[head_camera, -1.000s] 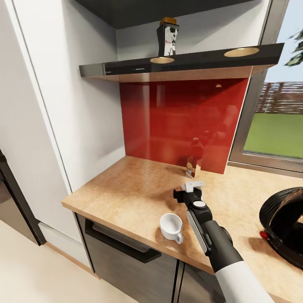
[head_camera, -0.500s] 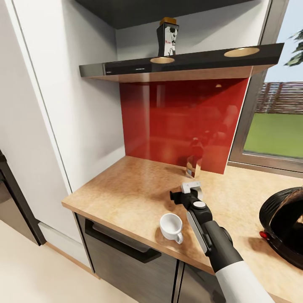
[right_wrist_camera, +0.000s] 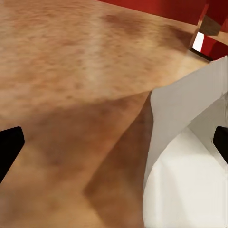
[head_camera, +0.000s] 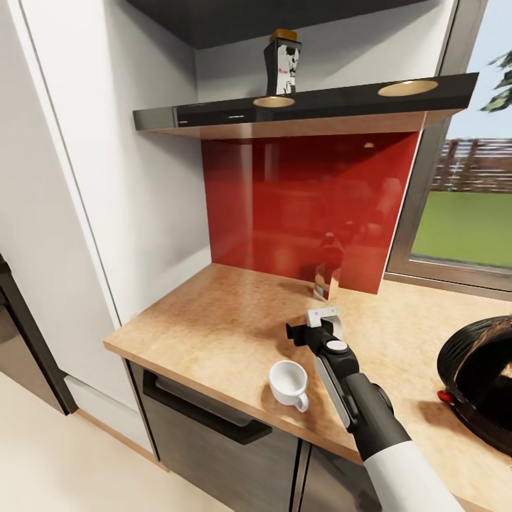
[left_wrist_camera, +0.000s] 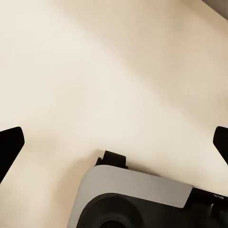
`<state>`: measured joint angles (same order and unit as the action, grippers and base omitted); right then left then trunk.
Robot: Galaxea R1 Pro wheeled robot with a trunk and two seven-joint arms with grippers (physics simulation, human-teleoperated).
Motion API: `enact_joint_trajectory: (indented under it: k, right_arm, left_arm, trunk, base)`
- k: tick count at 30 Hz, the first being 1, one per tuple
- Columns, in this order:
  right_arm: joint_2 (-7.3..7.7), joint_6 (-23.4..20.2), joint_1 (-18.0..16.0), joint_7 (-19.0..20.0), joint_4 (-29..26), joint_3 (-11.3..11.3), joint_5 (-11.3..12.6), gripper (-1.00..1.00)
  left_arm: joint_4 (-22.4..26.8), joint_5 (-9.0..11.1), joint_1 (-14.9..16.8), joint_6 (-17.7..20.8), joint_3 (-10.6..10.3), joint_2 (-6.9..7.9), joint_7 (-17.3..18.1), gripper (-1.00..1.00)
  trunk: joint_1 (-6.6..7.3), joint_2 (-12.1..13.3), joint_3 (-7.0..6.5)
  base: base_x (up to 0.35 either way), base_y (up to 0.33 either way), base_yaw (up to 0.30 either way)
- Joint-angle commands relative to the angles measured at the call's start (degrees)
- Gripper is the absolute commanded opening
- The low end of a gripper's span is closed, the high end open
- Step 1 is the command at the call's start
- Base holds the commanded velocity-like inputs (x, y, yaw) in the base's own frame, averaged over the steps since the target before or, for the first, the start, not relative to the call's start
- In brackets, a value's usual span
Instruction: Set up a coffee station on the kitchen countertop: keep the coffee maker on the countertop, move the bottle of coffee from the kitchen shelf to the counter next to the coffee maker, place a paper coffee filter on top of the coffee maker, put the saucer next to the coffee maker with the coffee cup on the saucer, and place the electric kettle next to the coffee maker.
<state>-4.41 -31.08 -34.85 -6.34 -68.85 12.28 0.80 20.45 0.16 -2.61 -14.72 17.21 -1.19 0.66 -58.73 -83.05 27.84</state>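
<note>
On the countertop (head_camera: 213, 320), the right gripper (head_camera: 313, 326) hovered low with fingers spread wide, gripping nothing; a white paper coffee filter (head_camera: 323, 313) lay just beyond its tips. The coffee cup (head_camera: 289, 384) stood near the right forearm. Left gripper (left_wrist_camera: 114, 147) spread, empty.

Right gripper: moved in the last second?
No. The right gripper stayed in place, judged against the coffee cup, which stayed put on the countertop.

Bright, even daylight; glossy red backsplash (head_camera: 306, 206) shows soft reflections.
</note>
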Motion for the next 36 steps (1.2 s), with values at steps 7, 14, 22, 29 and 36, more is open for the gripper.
enact_joint_trajectory:
  k: [7,14,22,29,36]
  right_arm:
    - [0.02,-0.3,0.0,-0.3,1.4,0.1,0.2,1.0]
    - [0.02,-0.3,0.0,-0.2,1.9,0.2,0.2,1.0]
    - [0.02,-0.3,0.0,-0.2,2.0,0.2,0.3,1.0]
    - [0.02,-0.3,0.0,-0.2,2.1,0.2,0.4,1.0]
    - [0.02,-0.3,0.0,-0.1,2.1,0.2,0.4,1.0]
  left_arm:
    - [0.3,0.0,0.0,0.0,0.2,-0.04,0.1,1.0]
    - [0.5,0.0,0.0,0.0,0.2,-0.04,0.1,1.0]
    - [0.6,0.0,0.0,0.0,0.2,-0.04,0.1,1.0]
    - [0.6,0.0,0.0,0.0,0.2,-0.04,0.1,1.0]
    - [0.6,0.0,0.0,0.0,0.2,-0.04,0.1,1.0]
  trunk:
    - [0.0,0.0,0.05]
    - [0.0,0.0,0.05]
    - [0.0,0.0,0.05]
    - [0.0,0.0,0.05]
    - [0.0,0.0,0.05]
  base:
    - [0.0,-0.018,0.0]
    - [0.0,-0.002,0.0]
    - [0.023,-0.017,0.0]
    - [0.034,-0.021,0.0]
    - [0.015,-0.01,0.0]
